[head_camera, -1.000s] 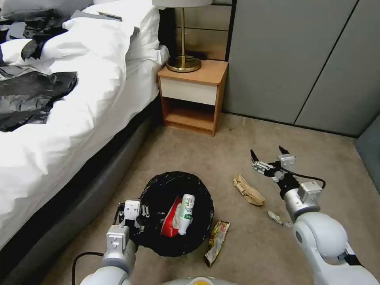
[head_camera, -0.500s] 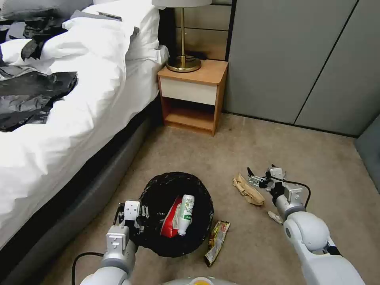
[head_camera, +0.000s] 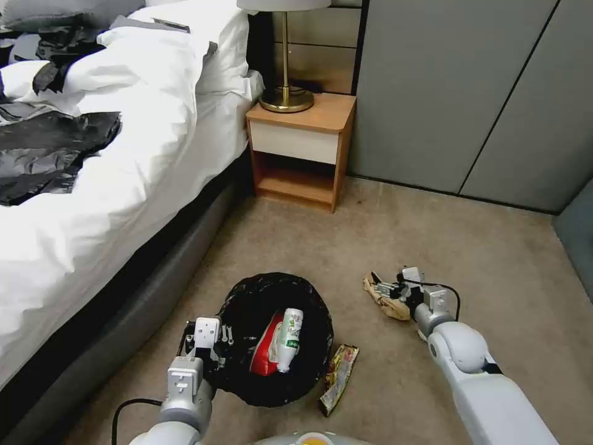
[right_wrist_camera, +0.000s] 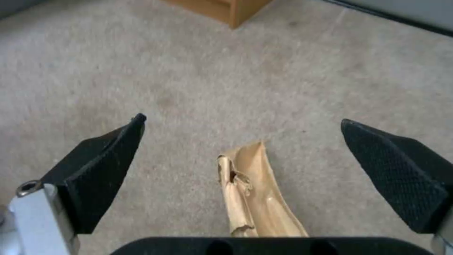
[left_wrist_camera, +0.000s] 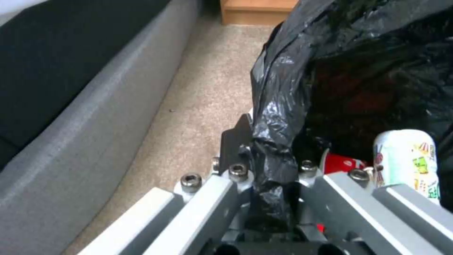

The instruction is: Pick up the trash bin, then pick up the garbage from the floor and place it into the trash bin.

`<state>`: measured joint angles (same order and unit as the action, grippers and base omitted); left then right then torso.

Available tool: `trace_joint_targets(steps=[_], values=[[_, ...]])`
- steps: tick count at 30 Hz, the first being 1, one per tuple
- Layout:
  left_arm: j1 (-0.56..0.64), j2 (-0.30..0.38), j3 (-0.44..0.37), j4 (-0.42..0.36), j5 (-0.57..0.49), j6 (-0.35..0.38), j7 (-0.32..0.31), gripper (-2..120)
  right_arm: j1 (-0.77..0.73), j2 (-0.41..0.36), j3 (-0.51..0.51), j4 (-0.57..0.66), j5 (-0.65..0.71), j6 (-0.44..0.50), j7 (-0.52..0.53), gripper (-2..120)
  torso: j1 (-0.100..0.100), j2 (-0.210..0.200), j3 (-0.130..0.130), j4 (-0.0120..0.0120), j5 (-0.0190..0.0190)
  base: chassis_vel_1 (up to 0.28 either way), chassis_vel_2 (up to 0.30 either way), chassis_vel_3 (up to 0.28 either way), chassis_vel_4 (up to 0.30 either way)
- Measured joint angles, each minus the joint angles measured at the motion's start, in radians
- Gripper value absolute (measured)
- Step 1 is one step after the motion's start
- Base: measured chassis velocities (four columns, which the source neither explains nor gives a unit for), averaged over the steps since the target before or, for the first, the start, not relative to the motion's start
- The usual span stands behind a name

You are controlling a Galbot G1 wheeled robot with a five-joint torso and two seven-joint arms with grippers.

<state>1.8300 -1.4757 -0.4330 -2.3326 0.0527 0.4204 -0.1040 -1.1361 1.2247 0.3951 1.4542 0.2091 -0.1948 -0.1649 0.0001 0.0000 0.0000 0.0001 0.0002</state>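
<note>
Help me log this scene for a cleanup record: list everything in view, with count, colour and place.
trash bin: one, black-lined, on the floor beside the bed.
bottle: one, white with green label, inside the bin.
red-white wrapper: one, inside the bin under the bottle.
brown paper: one, crumpled, on the carpet right of the bin.
snack wrapper: one, yellow and dark, on the carpet against the bin's right side.
bed: one, white bedding, on the left.
plastic bags: black and grey, on the bed.
nightstand: one, wooden, by the bed.
lamp: one, brass, on the nightstand.
left gripper: shut on the bin's rim.
right gripper: open, over the brown paper.
</note>
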Motion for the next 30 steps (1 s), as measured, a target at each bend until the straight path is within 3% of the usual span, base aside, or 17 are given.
trace_joint_targets(steps=[15, 19, 26, 30], values=[[0.018, -0.009, 0.001, -0.003, 0.024, -0.016, 0.0, 1, 0.138, 0.012, -0.032, -0.333, -0.054, 0.1, -0.079, 100, 0.0, 0.0, 0.0, -0.0001, -0.0002, 0.0, 0.0, 0.0, 0.0], [0.019, -0.01, 0.0, -0.002, 0.026, -0.017, 0.0, 1, 0.147, 0.017, -0.031, -0.374, -0.063, 0.112, -0.084, 100, 0.0, 0.0, 0.0, -0.0001, -0.0001, 0.0, 0.0, 0.0, 0.0], [0.014, -0.009, -0.002, 0.003, 0.025, -0.02, 0.0, 1, 0.152, 0.038, -0.024, -0.448, -0.09, 0.153, -0.091, 88, 0.0, 0.0, 0.0, -0.0001, -0.0003, 0.0, 0.0, 0.0, 0.0], [0.011, -0.009, -0.002, 0.006, 0.023, -0.02, 0.0, 1, 0.154, 0.045, -0.02, -0.47, -0.094, 0.169, -0.091, 75, 0.0, 0.0, 0.0, -0.0001, -0.0003, 0.0, 0.0, 0.0, 0.0]])
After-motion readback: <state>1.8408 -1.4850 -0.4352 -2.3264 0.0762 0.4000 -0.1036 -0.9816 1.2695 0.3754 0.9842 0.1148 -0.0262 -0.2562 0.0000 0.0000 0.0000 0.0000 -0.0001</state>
